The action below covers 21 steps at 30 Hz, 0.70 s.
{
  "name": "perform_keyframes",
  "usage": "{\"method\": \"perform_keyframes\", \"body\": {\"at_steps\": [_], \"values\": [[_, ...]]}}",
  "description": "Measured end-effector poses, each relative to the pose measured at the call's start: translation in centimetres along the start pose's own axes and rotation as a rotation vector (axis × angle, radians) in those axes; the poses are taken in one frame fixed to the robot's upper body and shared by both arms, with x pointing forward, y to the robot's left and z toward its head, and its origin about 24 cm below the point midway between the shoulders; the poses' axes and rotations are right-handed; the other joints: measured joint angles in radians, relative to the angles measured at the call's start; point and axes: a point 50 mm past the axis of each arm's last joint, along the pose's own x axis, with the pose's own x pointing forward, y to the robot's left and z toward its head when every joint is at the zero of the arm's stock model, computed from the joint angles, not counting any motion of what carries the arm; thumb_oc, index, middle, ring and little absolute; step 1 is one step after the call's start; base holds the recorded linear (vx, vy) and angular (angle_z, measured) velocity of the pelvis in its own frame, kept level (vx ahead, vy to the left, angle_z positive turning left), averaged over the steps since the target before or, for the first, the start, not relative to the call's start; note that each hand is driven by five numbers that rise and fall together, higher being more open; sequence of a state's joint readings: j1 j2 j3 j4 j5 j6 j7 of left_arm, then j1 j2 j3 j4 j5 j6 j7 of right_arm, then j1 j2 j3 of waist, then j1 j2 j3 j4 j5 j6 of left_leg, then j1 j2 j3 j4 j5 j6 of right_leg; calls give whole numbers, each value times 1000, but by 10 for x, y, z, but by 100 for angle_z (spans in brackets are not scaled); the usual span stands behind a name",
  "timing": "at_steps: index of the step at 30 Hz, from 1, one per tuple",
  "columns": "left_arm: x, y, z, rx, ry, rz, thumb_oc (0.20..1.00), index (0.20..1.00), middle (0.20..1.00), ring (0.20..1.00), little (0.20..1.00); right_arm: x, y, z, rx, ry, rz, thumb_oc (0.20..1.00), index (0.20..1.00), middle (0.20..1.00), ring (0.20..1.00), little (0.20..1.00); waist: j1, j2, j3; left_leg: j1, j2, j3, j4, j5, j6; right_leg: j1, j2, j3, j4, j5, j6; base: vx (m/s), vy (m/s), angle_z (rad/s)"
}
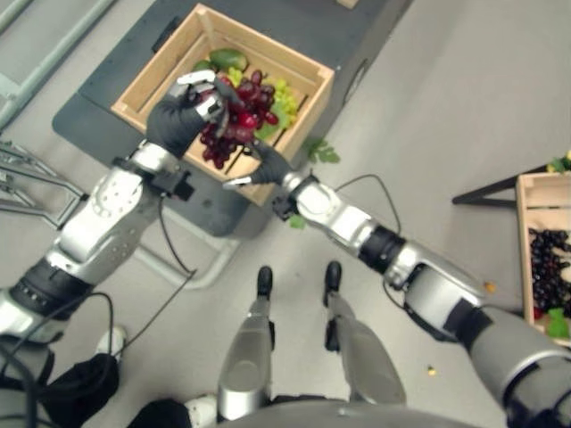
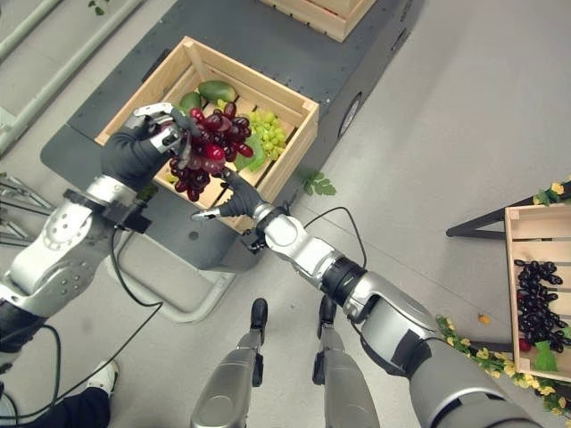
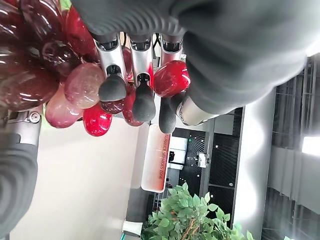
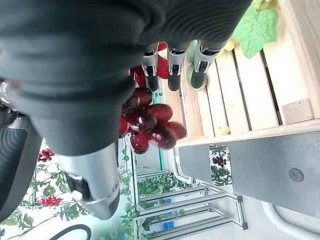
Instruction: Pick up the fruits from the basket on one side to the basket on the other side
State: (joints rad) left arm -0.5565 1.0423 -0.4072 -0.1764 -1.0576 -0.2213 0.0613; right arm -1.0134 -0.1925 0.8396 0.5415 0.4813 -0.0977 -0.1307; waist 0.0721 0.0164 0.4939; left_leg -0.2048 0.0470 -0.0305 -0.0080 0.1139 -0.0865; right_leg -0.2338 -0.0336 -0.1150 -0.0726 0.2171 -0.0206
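My left hand point(image 1: 178, 116) is shut on a bunch of red grapes point(image 1: 236, 120), lifted just above a wooden crate point(image 2: 294, 147) on a dark platform. In the left wrist view its fingers point(image 3: 112, 75) curl round the glossy red grapes point(image 3: 30, 75). My right hand point(image 1: 268, 167) is open at the crate's near wall, below the hanging bunch, fingers straight and thumb out. The right wrist view has the red grapes point(image 4: 147, 125) dangling past the crate's slats point(image 4: 250, 100). Green grapes point(image 1: 281, 98) and a green mango point(image 2: 217, 90) lie in the crate.
A second wooden crate point(image 1: 526, 232) stands at the far right on a dark stand, with dark grapes point(image 2: 535, 294) inside. Another crate point(image 2: 326, 13) sits at the platform's far end. Loose leaves point(image 2: 314, 185) lie on the floor. Metal frame legs point(image 1: 27, 187) stand left.
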Motion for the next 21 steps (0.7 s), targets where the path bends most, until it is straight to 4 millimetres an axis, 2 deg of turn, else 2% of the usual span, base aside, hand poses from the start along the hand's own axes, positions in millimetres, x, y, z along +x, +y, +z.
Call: {"method": "perform_keyframes", "body": {"at_steps": [9,14,18,21], "values": [[-7,9,1,-2,-10,50,200,200,200,200,200,-16,-16,0,-15,-20,-11,1000,1000,1000,1000,1000,-5,0,0,0,0,0,-1,0,0,0,1,0,0,-3,4,0,0,0],[-15,10,-10,-50,0,97,200,200,200,200,200,-39,-31,-19,100,7,-110,1000,1000,1000,1000,1000,-6,-1,0,1,0,-1,-2,0,0,1,1,0,0,-5,5,0,0,0],[-18,10,-14,-49,7,112,200,200,200,200,200,-46,-34,-30,205,36,-138,1000,1000,1000,1000,1000,-9,-1,-3,1,1,-1,-4,-1,-1,1,2,0,0,-5,5,0,0,0],[-19,11,-14,-49,8,117,200,200,200,200,200,-50,-37,-33,222,49,-148,1000,1000,1000,1000,1000,-8,-1,-3,1,1,-2,-4,-2,-2,1,2,0,0,-5,5,0,0,0]]}}
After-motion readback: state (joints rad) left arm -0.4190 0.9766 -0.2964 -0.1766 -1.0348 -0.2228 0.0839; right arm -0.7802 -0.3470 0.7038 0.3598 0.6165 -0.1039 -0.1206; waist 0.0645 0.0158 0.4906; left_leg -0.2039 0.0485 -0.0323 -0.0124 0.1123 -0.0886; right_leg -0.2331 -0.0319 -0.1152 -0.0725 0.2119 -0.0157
